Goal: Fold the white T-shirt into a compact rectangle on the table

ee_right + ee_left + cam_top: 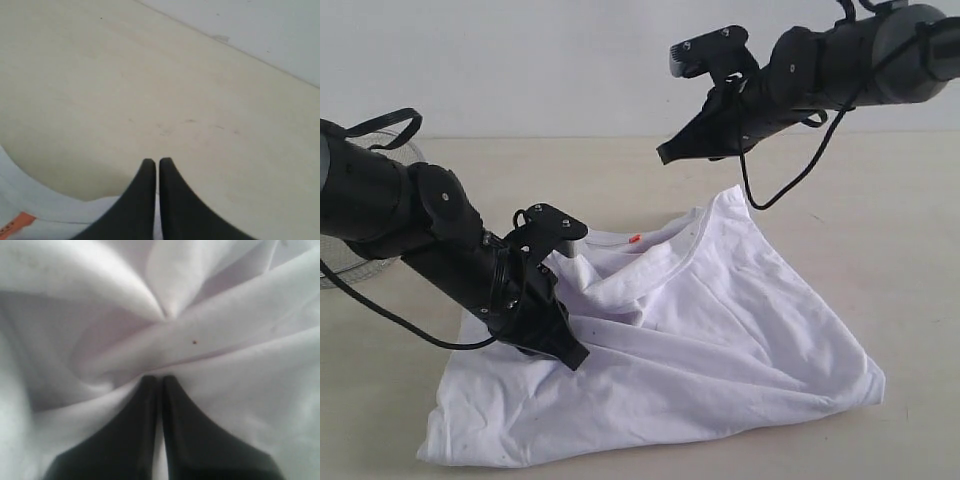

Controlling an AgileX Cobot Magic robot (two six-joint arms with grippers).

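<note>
Shirt (720, 350) lies rumpled on table (880, 250); orange tag (635, 239) unreadable. Left claw (577, 357) pinches its cloth; right claw (665, 155) pressed together, aloft.

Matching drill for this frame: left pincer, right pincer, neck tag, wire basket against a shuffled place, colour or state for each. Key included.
1. left pincer
2. right pincer
3. neck tag
4. wire basket

A. orange, at the collar
B. shut, raised over the bare table
C. shut on white T-shirt cloth
D. metal mesh, far left of the exterior view, partly hidden

Pairs: 1-C, 2-B, 3-A, 4-D
</note>
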